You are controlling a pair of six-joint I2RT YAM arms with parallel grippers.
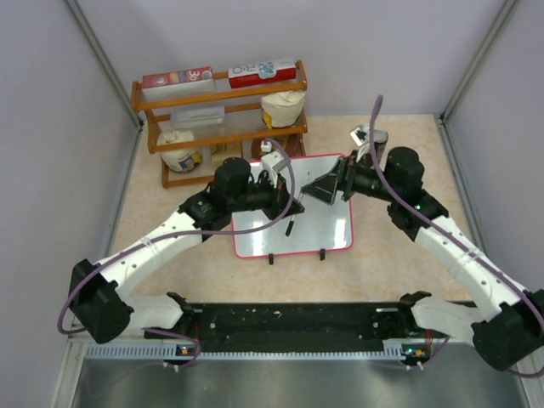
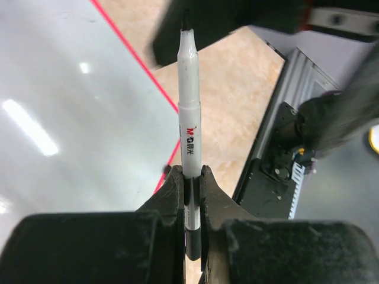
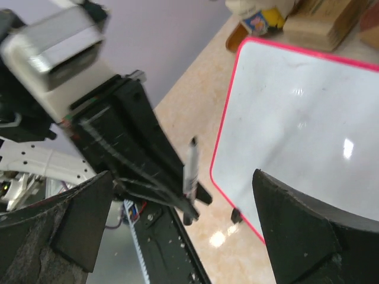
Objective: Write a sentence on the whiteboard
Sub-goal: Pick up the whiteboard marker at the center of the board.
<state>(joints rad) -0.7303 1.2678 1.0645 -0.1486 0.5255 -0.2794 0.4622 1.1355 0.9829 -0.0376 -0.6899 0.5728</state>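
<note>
With the left claw (image 2: 190, 176) pinching the marker (image 2: 189, 118) and the right claw (image 1: 327, 189) spread wide over the whiteboard (image 1: 293, 240), lower the tip gently onto its far-left corner.

far-left corner: wooden rack (image 1: 219, 102) blocks it, close behind whiteboard (image 1: 319, 229).
over whiteboard: left gripper (image 1: 288, 211) with marker (image 1: 291, 225) and right gripper (image 1: 316, 189) crowd the far half.
right edge: bare worktop (image 1: 399, 255), passable.
near edge: bare strip before arm bases.
</note>
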